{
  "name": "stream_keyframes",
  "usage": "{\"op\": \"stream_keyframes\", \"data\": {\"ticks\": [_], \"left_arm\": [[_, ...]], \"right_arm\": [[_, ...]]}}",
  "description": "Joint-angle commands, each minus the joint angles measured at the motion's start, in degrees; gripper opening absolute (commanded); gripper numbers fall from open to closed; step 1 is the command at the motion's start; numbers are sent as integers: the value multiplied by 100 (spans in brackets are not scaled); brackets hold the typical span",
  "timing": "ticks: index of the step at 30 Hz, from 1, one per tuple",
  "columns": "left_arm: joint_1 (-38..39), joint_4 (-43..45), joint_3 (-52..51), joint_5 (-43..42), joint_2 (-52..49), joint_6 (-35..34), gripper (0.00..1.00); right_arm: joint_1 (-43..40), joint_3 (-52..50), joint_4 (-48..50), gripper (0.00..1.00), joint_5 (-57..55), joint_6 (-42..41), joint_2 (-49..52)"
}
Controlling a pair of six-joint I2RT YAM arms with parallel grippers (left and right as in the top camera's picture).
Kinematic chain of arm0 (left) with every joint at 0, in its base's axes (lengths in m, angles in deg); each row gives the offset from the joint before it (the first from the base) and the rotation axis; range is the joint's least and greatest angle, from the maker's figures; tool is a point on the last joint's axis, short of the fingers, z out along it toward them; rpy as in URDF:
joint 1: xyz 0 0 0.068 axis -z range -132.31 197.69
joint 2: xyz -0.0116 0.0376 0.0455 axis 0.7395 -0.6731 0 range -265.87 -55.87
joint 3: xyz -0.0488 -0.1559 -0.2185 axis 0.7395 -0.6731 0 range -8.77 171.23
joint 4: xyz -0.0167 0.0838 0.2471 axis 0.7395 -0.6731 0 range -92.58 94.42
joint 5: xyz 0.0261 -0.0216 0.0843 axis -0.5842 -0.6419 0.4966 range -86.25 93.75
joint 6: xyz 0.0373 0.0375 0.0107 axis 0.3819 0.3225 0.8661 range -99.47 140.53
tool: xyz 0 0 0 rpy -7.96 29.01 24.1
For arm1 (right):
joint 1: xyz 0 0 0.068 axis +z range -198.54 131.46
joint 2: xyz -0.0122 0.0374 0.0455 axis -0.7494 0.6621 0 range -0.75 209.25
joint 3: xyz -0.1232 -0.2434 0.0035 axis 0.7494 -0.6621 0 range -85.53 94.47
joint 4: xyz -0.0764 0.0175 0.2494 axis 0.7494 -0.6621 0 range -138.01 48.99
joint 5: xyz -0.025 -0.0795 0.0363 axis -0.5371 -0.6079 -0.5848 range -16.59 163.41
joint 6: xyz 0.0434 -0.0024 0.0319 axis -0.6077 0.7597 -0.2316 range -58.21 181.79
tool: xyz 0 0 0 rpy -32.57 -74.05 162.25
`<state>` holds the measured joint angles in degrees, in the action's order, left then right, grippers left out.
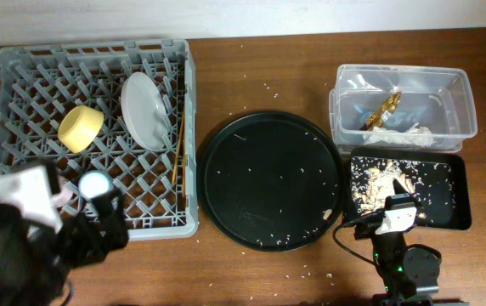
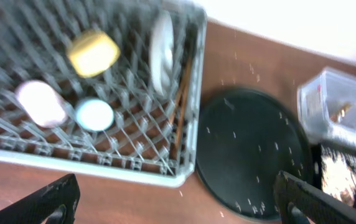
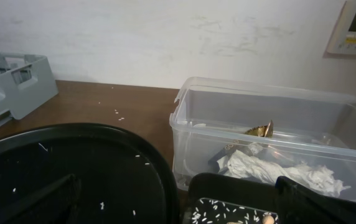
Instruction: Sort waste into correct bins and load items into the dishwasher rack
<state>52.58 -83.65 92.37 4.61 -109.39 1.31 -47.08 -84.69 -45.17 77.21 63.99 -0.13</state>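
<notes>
Dishwasher rack [image 1: 90, 47] stands on the desk's [image 1: 251, 68] left, holding one yellow bowl [image 1: 80, 127], one plate [image 1: 145, 110], one chopstick pair [image 1: 178, 161] and one blue cup [image 1: 94, 183]. Left wrist: the rack lies just beyond the left tool [image 2: 175, 186], spread wide and empty; one pink cup [image 2: 40, 102] sits beside the blue cup. Right wrist: the right tool [image 3: 178, 193], wide open and empty, faces the clear tub [image 3: 193, 143] holding one napkin [image 3: 277, 171] and one wrapper [image 3: 259, 130].
</notes>
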Motion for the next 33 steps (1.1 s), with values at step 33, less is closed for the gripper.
{"op": "stream_keyframes", "data": {"ticks": [33], "left_arm": [[-243,8365,-10061,-348,5324,1735,99]], "right_arm": [[-35,-52,13,98,28,39,-42]]}}
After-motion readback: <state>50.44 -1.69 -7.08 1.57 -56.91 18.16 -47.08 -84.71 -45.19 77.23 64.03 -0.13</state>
